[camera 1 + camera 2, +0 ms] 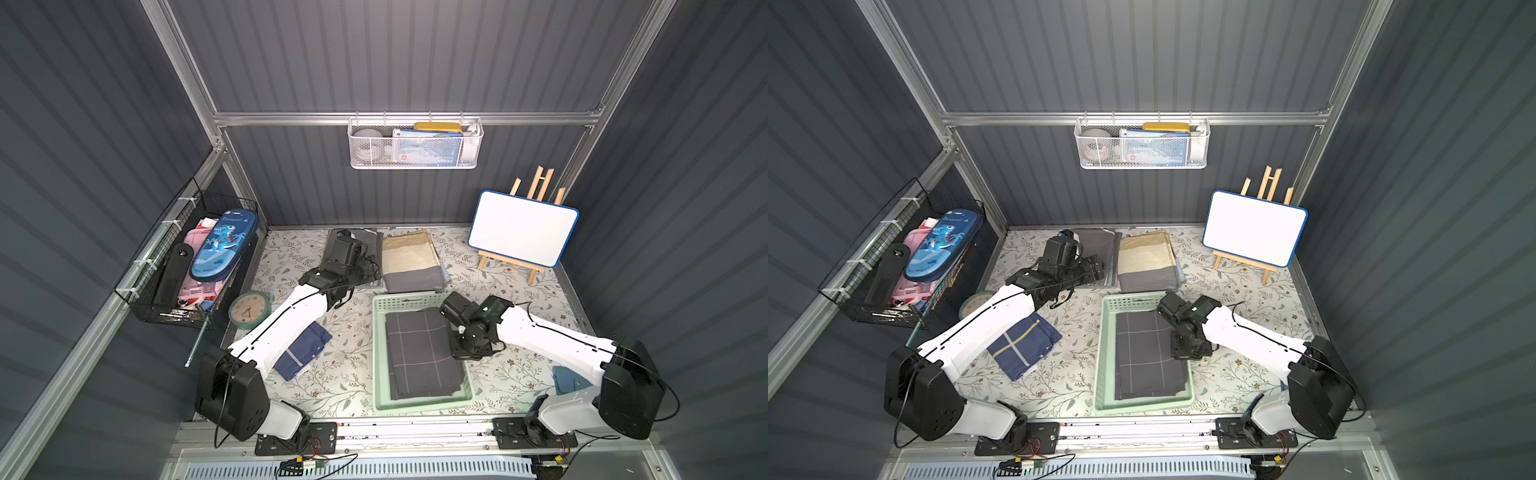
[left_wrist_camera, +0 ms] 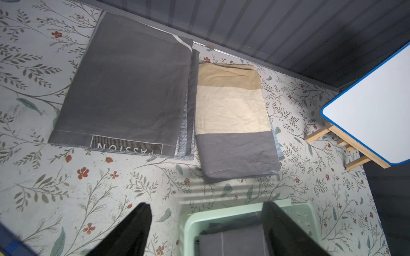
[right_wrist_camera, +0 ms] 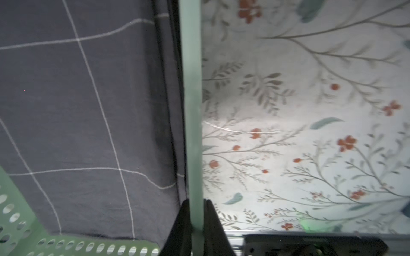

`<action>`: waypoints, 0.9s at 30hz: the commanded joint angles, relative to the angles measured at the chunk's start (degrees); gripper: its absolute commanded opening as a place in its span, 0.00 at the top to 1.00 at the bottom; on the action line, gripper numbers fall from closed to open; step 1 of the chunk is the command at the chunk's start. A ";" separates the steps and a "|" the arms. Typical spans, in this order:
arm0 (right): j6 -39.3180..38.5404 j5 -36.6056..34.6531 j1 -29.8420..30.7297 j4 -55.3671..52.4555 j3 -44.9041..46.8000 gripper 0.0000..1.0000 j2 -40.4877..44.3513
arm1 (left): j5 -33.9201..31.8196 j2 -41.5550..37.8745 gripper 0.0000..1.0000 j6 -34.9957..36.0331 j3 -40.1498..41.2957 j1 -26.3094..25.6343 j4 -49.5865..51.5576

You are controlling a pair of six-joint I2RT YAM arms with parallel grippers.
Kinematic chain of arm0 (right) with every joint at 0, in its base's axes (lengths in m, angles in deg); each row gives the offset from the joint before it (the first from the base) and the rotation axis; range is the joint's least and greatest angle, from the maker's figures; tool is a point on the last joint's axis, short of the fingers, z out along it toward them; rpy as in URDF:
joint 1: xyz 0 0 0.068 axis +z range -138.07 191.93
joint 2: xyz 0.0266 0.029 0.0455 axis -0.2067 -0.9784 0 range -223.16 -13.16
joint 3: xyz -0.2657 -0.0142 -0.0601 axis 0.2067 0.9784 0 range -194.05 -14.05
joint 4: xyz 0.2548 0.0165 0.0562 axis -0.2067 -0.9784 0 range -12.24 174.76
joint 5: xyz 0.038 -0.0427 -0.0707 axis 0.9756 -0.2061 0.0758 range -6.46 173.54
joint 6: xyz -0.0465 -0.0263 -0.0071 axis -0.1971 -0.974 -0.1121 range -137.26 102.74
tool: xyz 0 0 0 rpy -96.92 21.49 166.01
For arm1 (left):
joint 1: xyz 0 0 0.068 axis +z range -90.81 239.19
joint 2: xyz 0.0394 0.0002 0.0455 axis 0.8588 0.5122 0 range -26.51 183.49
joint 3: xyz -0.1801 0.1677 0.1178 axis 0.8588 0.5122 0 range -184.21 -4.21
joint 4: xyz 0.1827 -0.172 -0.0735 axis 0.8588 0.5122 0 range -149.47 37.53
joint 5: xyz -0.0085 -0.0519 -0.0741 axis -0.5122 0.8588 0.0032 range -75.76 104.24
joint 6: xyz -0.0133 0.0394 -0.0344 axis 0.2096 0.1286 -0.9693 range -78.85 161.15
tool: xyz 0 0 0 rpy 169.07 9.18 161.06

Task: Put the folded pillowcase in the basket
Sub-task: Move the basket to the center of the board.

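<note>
Where the basket [image 1: 380,353] sits, both top views: mid table [image 1: 340,386], checked pillowcase [image 1: 422,353] flat inside.
Around it: blue cloth [image 1: 305,351], tan cloth [image 1: 411,259], whiteboard [image 1: 523,226], clock [image 1: 248,311].
In the way: right arm [image 1: 552,336] covers part of basket's right wall.
Left wrist view, left gripper [image 2: 206,204]: fingers wide apart, holding nothing, basket's corner shows between them.
Right wrist view, right gripper [image 3: 196,204]: clenched on basket's rim.

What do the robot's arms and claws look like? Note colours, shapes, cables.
Left arm and right arm: white shells, black joints, bulky black housings, a thin black cable along each. Left claw and right claw: black and tapered.
</note>
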 commanded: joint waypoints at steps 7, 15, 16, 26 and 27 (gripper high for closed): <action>-2.66 -12.36 -5.35 -9.77 -4.28 0.81 -5.55 | 3.72 2.20 0.17 2.42 1.75 0.21 -3.82; -4.63 -18.56 -9.08 -13.71 -6.31 0.77 -7.32 | 6.40 4.77 0.17 2.75 2.04 0.21 -6.09; -4.97 -18.82 -9.90 -14.17 -6.65 0.77 -7.25 | 6.52 5.34 0.17 2.84 1.74 0.21 -6.12; -7.02 -18.81 -14.71 -13.11 -4.51 0.75 -6.70 | 5.39 10.38 0.17 4.07 -3.44 0.21 -5.69; -7.30 -18.81 -15.45 -12.97 -3.92 0.75 -7.04 | 5.32 11.00 0.17 4.03 -4.03 0.21 -5.72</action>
